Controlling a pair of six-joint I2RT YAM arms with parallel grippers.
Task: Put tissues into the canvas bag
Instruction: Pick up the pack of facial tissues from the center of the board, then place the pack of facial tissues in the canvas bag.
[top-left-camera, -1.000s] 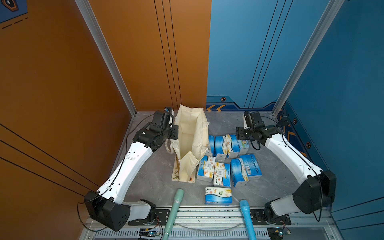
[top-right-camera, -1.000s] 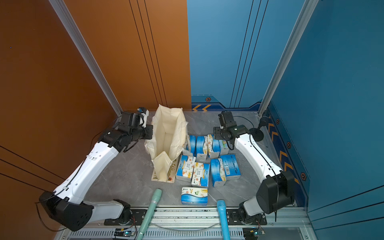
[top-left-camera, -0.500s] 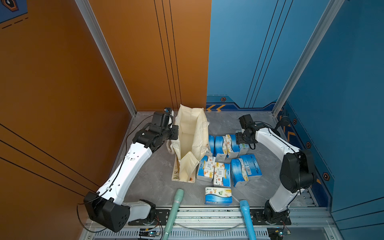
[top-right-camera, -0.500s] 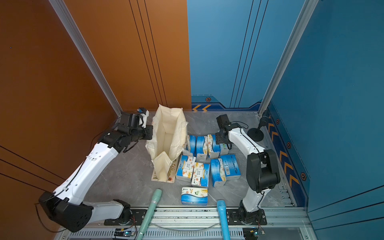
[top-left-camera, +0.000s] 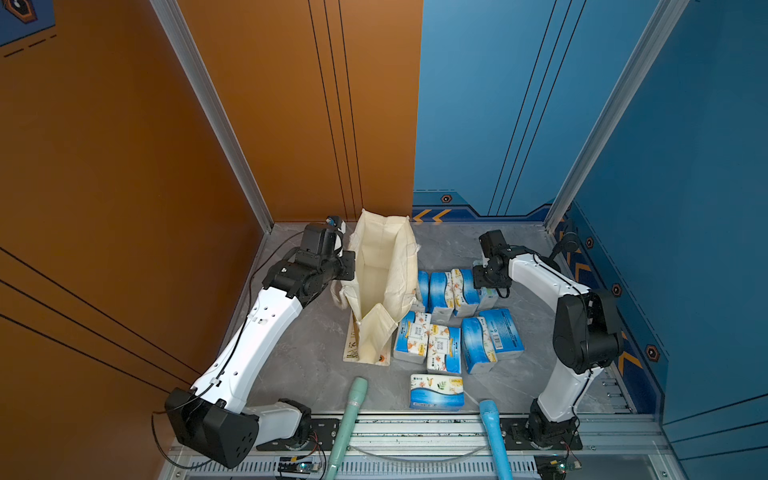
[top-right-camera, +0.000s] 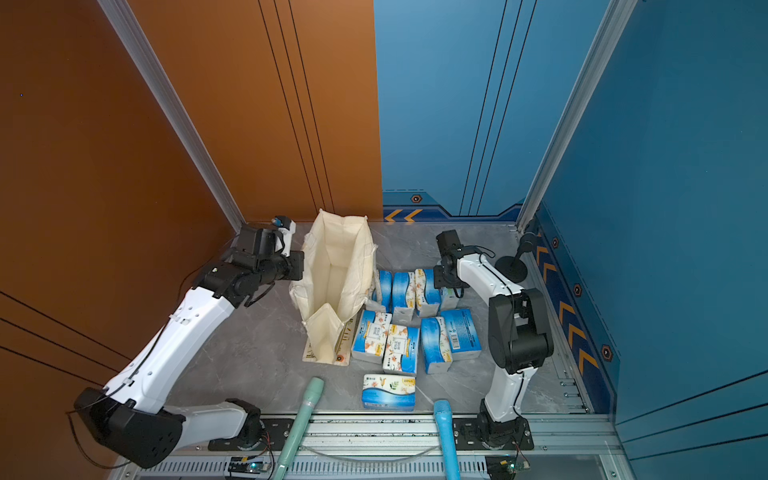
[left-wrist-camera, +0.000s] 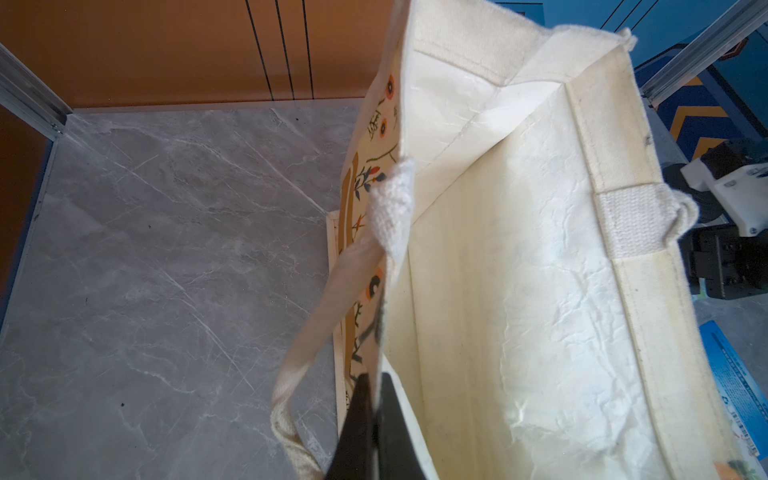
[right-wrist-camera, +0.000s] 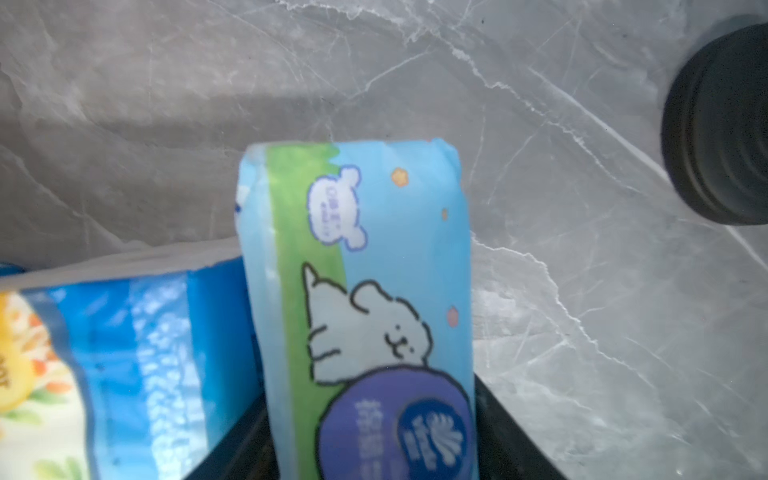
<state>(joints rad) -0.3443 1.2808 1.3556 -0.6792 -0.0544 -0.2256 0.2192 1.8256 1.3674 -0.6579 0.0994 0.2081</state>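
Observation:
The cream canvas bag (top-left-camera: 382, 270) (top-right-camera: 336, 266) stands open on the grey table. My left gripper (top-left-camera: 348, 266) (left-wrist-camera: 374, 384) is shut on the rim of its left wall (left-wrist-camera: 519, 291) and holds the mouth open. Several blue-and-white tissue packs (top-left-camera: 440, 291) (top-right-camera: 399, 345) lie to the right of the bag. My right gripper (top-left-camera: 484, 286) (right-wrist-camera: 374, 436) reaches down over the right end of the back row. Its black fingers (right-wrist-camera: 498, 419) press both sides of a light-blue cartoon pack (right-wrist-camera: 374, 257), which stands on the table.
A black round stand base (top-right-camera: 511, 268) (right-wrist-camera: 723, 124) sits just right of my right arm. A green handle (top-left-camera: 353, 399) and a blue handle (top-left-camera: 490, 415) poke in over the front rail. One pack (top-left-camera: 436, 390) lies alone near the front. Orange and blue walls enclose the table.
My right arm folded its elbow upward and lowered the gripper onto the end pack of the back row, and the jaws narrowed around it. Left arm and bag are unchanged.

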